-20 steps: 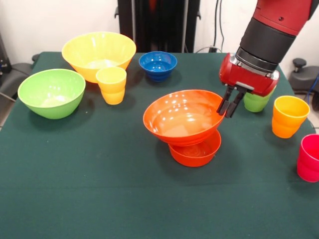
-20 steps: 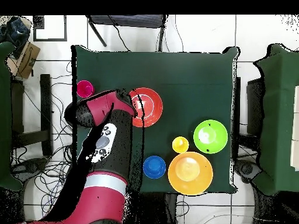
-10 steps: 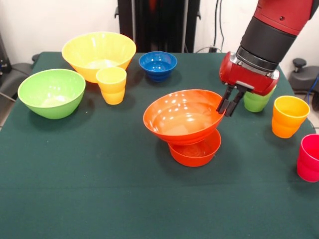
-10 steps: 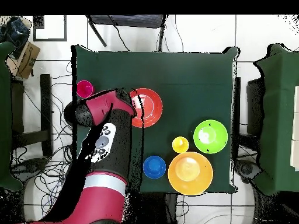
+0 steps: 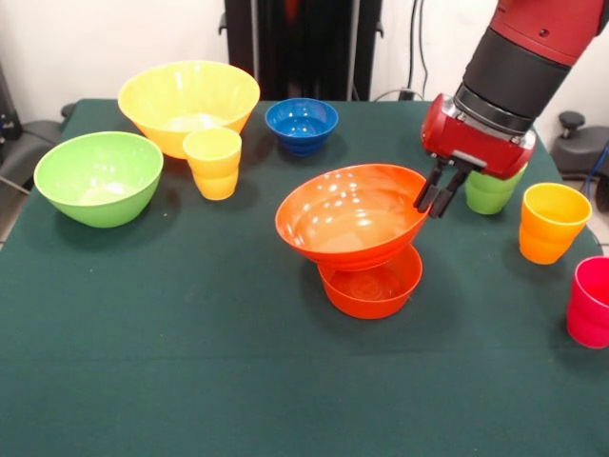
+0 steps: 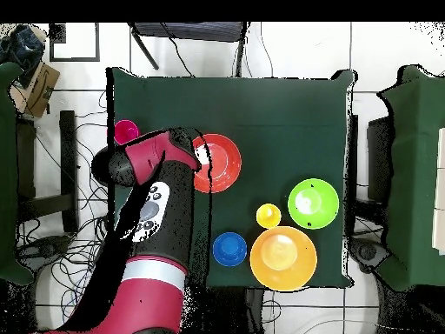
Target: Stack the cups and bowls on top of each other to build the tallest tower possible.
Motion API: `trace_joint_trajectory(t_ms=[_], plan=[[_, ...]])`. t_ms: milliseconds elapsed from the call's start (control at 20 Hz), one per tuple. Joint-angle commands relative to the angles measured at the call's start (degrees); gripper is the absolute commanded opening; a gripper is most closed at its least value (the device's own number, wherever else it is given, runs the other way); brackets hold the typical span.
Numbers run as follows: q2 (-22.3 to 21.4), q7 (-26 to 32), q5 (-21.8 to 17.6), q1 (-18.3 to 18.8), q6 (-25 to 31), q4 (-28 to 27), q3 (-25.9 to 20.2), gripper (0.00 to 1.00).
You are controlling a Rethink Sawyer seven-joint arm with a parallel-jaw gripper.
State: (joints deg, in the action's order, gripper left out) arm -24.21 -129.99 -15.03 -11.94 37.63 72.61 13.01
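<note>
Gripper [image 5: 434, 200] pinched on the rim of the big orange bowl [image 5: 350, 214], fingers close together with the thin wall between them, at the edge of that bowl nearest the green cup [image 5: 490, 192]. Bowl carried tilted, gripped side higher, its underside just over or perhaps touching the small orange bowl [image 5: 373, 286] below; cannot tell which from the front. Held bowl not centred over the lower one: hangs off toward the yellow cup [image 5: 213, 163] side, away from the gripper. From overhead, only one red-orange disc [image 6: 217, 161] visible beside the arm, lower bowl hidden under it.

Key relation: centre of the lower bowl lies back toward the gripped rim, so any correction probably means drawing the bowl toward the gripper's side before letting it settle.

Farther out: orange-yellow cup [image 5: 552, 222] and pink cup [image 5: 591, 301] well apart to one side; blue bowl [image 5: 302, 125], yellow bowl [image 5: 188, 106] and green bowl [image 5: 98, 176] well apart on the other.
</note>
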Motion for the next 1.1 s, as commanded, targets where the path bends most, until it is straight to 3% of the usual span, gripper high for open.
trace_joint_trajectory(t_ms=[50,1100], plan=[[1.8,5.3,-2.3,-0.9,6.0,-3.0,-5.6,0.00],[2.7,4.1,-1.7,-1.5,6.8,-4.9,-5.7,0.00]])
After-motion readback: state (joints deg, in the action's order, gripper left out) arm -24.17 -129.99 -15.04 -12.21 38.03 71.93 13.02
